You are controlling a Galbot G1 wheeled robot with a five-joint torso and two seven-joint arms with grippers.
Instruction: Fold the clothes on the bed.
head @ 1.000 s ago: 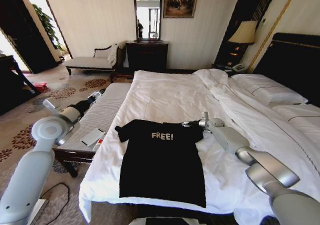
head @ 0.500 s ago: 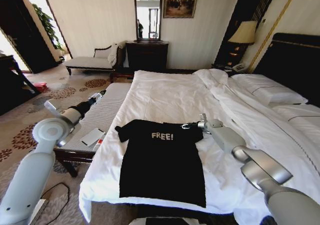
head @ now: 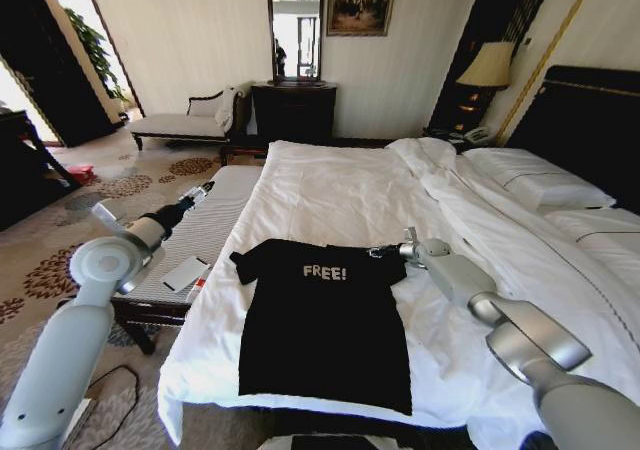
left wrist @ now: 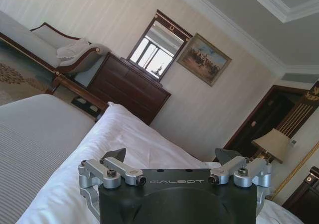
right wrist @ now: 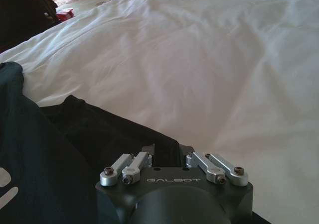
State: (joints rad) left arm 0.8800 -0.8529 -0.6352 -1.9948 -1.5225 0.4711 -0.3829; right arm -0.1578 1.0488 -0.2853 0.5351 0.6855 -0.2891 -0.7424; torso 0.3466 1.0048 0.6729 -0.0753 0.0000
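Note:
The clothes are one black T-shirt (head: 325, 320) with white "FREE!" lettering, lying flat near the foot of the bed (head: 330, 190). My right gripper (head: 385, 251) rests at the shirt's right sleeve, low on the sheet. In the right wrist view this gripper (right wrist: 167, 149) has its fingers drawn in on the edge of the black fabric (right wrist: 75, 149). My left gripper (head: 203, 190) hovers over the striped bench, away from the shirt. The left wrist view shows the left gripper (left wrist: 170, 154) open and holding nothing.
A striped bench (head: 215, 220) stands along the bed's left side with a white flat object (head: 184, 272) on it. Rumpled duvet and pillows (head: 535, 180) fill the bed's right. A chaise (head: 185, 120), dark dresser (head: 293, 110) and lamp (head: 487, 67) line the far wall.
The right gripper shifted slightly left along the sleeve and back again. The left arm stayed almost still. The shirt lies as before.

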